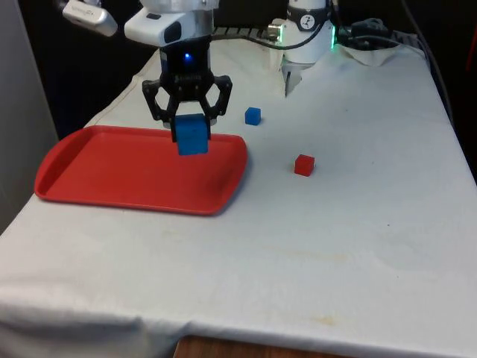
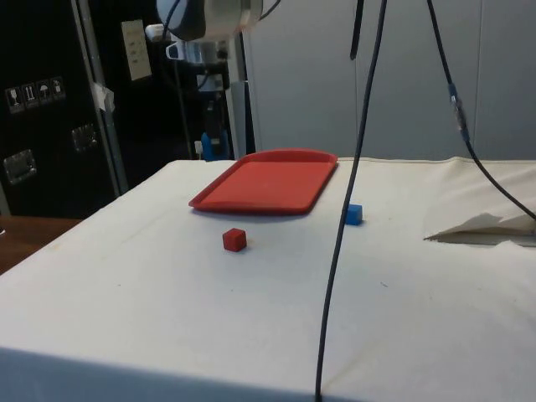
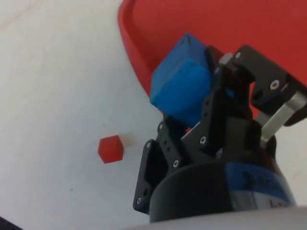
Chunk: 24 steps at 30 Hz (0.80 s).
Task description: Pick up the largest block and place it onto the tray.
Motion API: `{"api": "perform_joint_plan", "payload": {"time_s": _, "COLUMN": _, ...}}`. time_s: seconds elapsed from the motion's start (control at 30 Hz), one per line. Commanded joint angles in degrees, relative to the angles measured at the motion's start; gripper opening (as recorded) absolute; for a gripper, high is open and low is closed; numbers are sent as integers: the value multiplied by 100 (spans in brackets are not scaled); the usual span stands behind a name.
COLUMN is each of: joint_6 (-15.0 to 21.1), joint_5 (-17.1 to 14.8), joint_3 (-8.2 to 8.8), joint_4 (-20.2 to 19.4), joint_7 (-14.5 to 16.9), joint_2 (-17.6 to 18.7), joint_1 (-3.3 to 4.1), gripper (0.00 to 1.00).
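- Table: white cloth, bare along the near edge in the front view.
- Small red block: sits alone on the cloth, toward the front view's right of the tray, well apart from it. Count: one red block.
- Red tray: flat, shallow raised rim, nothing resting on its floor. Count: one tray.
- Large blue block: lifted off the cloth, hanging above the tray's near right-hand part as the front view has it. The wrist view puts it close to the tray's rim rather than over the middle.
- Pincer: clamped on the large blue block, one finger on each of two opposite faces, block's lower half hanging below the fingertips.
- Small blue block: on the cloth beyond the tray's far right corner, just beside it, not touching. Count: two blue blocks in all, one large and one small; three blocks total.
- Handling judgement: the block looks rigid, with flat faces and mostly sharp edges, and probably light; nothing suggests it is fragile. Flat opposite faces are the right place to grip, as now.
- Judgement on progress: pick done, place not yet done. A release here would probably land on the tray, but near the rim; a shift toward the middle gives more margin.
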<state>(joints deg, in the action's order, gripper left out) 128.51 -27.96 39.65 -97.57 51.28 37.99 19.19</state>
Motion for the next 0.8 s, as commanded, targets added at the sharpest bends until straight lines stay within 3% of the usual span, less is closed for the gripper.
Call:
{"api": "perform_joint_plan", "payload": {"time_s": 0.0, "joint_6": 155, "joint_5": -34, "joint_3": -6, "joint_4": -97, "joint_7": 74, "joint_2": -34, "joint_1": 0, "gripper": 0}}
{"api": "perform_joint_plan", "payload": {"time_s": 0.17, "joint_6": 390, "joint_5": -74, "joint_3": 11, "joint_4": -332, "joint_7": 286, "joint_2": -46, "joint_1": -40, "gripper": 0}}
{"api": "perform_joint_plan", "payload": {"time_s": 0.2, "joint_6": 321, "joint_5": -46, "joint_3": 40, "joint_4": -309, "joint_7": 235, "joint_2": -17, "joint_1": -6, "gripper": 0}}
{"api": "perform_joint_plan", "payload": {"time_s": 0.23, "joint_6": 413, "joint_5": -92, "joint_3": 23, "joint_4": -361, "joint_7": 327, "joint_2": -40, "joint_1": -46, "gripper": 0}}
{"api": "perform_joint_plan", "payload": {"time_s": 0.4, "joint_6": 510, "joint_5": -275, "joint_3": 115, "joint_4": -498, "joint_7": 670, "joint_2": 29, "joint_1": -97, "gripper": 0}}
{"api": "perform_joint_plan", "payload": {"time_s": 0.43, "joint_6": 430, "joint_5": -229, "joint_3": 149, "joint_4": -493, "joint_7": 584, "joint_2": 6, "joint_1": -34, "gripper": 0}}
{"api": "perform_joint_plan", "payload": {"time_s": 0.47, "joint_6": 510, "joint_5": -309, "joint_3": 126, "joint_4": -504, "joint_7": 722, "joint_2": 46, "joint_1": -103, "gripper": 0}}
{"api": "perform_joint_plan", "payload": {"time_s": 0.53, "joint_6": 521, "joint_5": -453, "joint_3": 189, "joint_4": -516, "joint_7": 917, "joint_2": 138, "joint_1": -138, "gripper": 0}}
{"api": "perform_joint_plan", "payload": {"time_s": 0.7, "joint_6": 521, "joint_5": -773, "joint_3": 292, "joint_4": -516, "joint_7": 1289, "joint_2": 332, "joint_1": -183, "gripper": 0}}
{"api": "perform_joint_plan", "payload": {"time_s": 0.73, "joint_6": 441, "joint_5": -739, "joint_3": 355, "joint_4": -516, "joint_7": 1220, "joint_2": 327, "joint_1": -120, "gripper": 0}}
{"api": "perform_joint_plan", "payload": {"time_s": 0.77, "joint_6": 521, "joint_5": -859, "joint_3": 321, "joint_4": -516, "joint_7": 1369, "joint_2": 384, "joint_1": -189, "gripper": 0}}
